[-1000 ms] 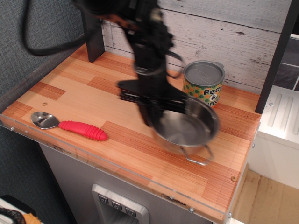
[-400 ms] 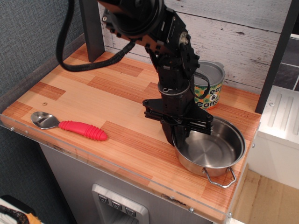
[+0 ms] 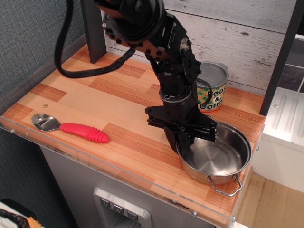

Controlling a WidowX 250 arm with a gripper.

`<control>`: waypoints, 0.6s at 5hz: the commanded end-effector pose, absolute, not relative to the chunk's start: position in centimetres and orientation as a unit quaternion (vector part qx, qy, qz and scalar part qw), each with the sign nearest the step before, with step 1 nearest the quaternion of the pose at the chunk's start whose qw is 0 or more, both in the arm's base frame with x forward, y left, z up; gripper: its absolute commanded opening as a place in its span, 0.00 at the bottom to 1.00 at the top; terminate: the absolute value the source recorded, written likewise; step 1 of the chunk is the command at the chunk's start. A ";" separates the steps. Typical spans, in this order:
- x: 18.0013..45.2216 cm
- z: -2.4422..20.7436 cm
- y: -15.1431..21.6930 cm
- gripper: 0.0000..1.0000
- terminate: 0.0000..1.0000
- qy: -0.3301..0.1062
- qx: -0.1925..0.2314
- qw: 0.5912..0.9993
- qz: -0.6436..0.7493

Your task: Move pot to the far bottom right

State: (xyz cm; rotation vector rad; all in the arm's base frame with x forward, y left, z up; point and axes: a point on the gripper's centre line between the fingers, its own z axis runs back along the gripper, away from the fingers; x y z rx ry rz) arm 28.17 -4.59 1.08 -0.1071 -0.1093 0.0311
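The shiny steel pot [image 3: 216, 156] sits on the wooden table near its front right corner, one wire loop handle [image 3: 226, 186] pointing toward the front edge. My gripper [image 3: 182, 141] hangs straight down at the pot's left rim, its black fingers [image 3: 173, 140] shut on the rim, one outside and one inside the pot. The far handle is hidden behind my arm.
A green-and-orange dotted "Peas & Carrots" can [image 3: 212, 88] stands behind the pot by the back wall. A spoon with a red handle [image 3: 71, 127] lies at the front left. The table's right edge [image 3: 251, 161] is close to the pot.
The pot has moved right and toward the front with my gripper on its rim; between the last two frames it shifted only slightly further toward the corner.
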 end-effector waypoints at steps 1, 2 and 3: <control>27.9 2.8 -3.9 1.00 0.00 -0.063 -0.055 0.996 0.011; 27.8 4.2 -3.1 1.00 0.00 -0.078 -0.054 0.995 0.024; 27.8 5.9 -2.2 1.00 0.00 -0.093 -0.047 0.994 0.035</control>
